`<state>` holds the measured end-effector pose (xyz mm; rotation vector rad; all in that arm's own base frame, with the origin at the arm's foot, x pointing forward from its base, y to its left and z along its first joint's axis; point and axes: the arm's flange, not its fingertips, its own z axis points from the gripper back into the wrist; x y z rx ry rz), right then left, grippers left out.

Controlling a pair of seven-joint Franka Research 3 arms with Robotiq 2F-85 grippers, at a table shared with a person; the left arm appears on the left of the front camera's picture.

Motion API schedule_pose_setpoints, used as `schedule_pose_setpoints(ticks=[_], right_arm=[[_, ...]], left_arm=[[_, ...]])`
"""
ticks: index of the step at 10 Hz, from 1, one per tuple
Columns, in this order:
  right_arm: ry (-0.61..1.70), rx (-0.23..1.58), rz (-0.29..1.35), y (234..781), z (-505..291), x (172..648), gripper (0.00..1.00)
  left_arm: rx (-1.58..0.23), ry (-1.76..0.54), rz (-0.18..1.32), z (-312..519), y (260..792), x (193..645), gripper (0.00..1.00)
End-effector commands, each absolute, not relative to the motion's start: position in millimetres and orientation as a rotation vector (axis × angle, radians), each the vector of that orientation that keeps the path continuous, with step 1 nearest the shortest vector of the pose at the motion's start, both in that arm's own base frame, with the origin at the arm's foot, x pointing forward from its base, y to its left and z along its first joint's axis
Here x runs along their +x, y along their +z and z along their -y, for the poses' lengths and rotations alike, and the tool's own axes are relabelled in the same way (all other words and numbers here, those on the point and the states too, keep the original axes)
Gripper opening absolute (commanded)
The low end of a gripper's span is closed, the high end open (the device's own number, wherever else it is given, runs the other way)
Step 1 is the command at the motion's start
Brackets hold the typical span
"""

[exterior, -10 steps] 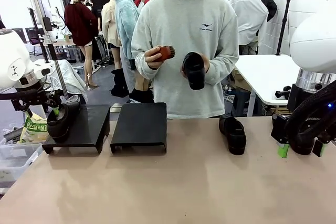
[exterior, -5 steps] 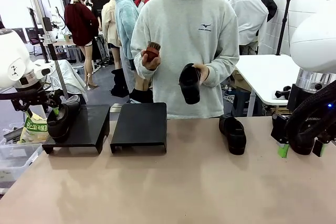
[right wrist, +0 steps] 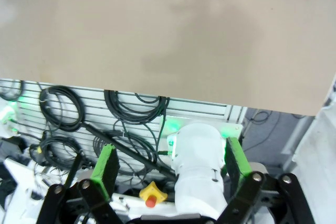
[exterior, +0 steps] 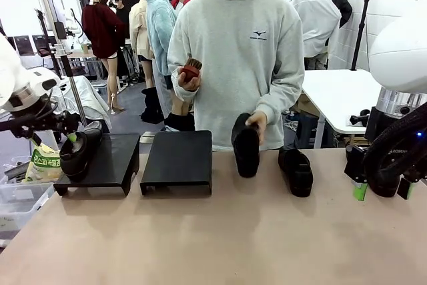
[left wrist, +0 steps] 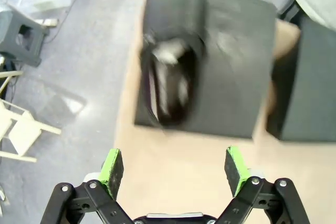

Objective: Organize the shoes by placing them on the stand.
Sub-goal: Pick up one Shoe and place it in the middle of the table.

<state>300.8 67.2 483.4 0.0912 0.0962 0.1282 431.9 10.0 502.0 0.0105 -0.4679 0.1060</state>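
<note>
One black shoe (exterior: 80,152) lies on the left black stand (exterior: 110,158). My left gripper (exterior: 53,139) hovers open just left of it. In the left wrist view the shoe (left wrist: 170,72) sits on the stand (left wrist: 233,82), well beyond my open left gripper (left wrist: 173,167). The person's hand sets a second shoe (exterior: 245,153) toe-down on the table. A third shoe (exterior: 295,171) lies beside it. My right gripper (exterior: 381,190) hangs open at the table's right edge, and in the right wrist view the right gripper (right wrist: 169,163) holds nothing.
A second black stand (exterior: 178,158) stands bare next to the first, also seen as the dark stand (left wrist: 310,82) in the left wrist view. The person's other hand holds a brush (exterior: 191,69) at chest height. A snack bag (exterior: 44,163) and bin sit off the table's left.
The person lowered the held shoe from chest height to the table beside the other shoe. The brush hand shifted slightly. My left arm rose a little; the right arm stayed still.
</note>
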Motion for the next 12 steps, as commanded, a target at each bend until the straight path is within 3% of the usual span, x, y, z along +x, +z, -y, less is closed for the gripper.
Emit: schedule_pose_setpoints(ticks=[1,4,6,9,12], right_arm=[[0.122,0.084,-0.101,484.5,-68.0,303.2,1.0],[0.122,0.084,-0.101,484.5,-68.0,303.2,1.0],[0.122,0.084,-0.101,484.5,-68.0,303.2,1.0],[0.122,0.084,-0.101,484.5,-68.0,303.2,1.0],[0.122,0.084,-0.101,484.5,-68.0,303.2,1.0]], left_arm=[[-0.067,0.012,0.353,12.7,495.0,377.1,1.0],[-0.071,0.018,0.203,50.9,477.2,351.9,1.0],[-0.143,-0.094,0.088,77.3,468.1,330.2,1.0],[-0.345,-0.162,0.091,99.0,468.8,318.8,1.0],[-0.312,-0.149,0.091,110.2,474.7,324.6,1.0]])
